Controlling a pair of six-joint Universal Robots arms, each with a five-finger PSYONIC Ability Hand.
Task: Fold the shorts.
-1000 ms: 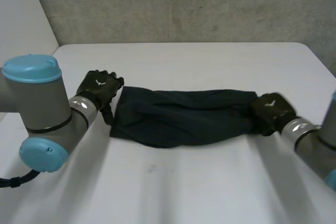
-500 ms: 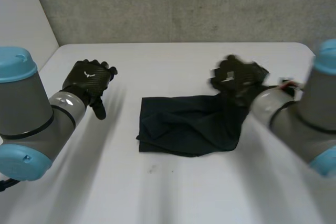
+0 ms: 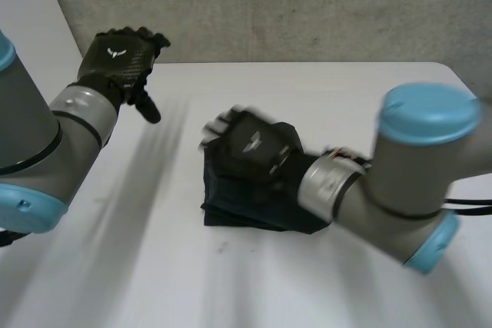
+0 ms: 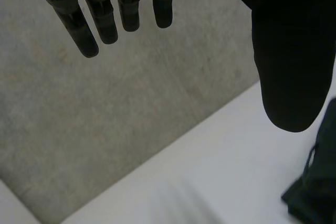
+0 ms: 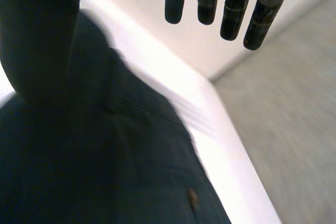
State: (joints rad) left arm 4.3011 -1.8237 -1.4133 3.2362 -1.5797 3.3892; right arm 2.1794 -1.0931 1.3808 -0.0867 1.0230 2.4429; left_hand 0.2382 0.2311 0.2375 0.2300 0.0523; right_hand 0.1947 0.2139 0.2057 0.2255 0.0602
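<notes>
1. Shorts (image 3: 250, 207), dark cloth. 1 second ago they were stretched long across the table (image 3: 231, 282) between the 2 hands. Now they are a compact folded bundle at the table's middle, the right end brought over onto the left part.

2. Right hand (image 3: 250, 144). Earlier it was at the shorts' right end; now it is over the bundle's far left part, its arm reaching in from the table's right edge. Fingers (image 5: 231, 9) are straight and apart from the thumb, grasping nothing, with cloth under the palm. The palm is lifted clear of the cloth, and the hand is blurred in the head view.

3. Left hand (image 3: 119, 55). Earlier it was at the shorts' left end; now it is lifted near the table's far left corner, well apart from the bundle. Fingers (image 4: 100, 19) are straight and released, holding nothing.

4. Hidden: the bundle's far edge is covered by the right hand and forearm. In the left wrist view the shorts are cut to 1 dark corner beyond the thumb.
</notes>
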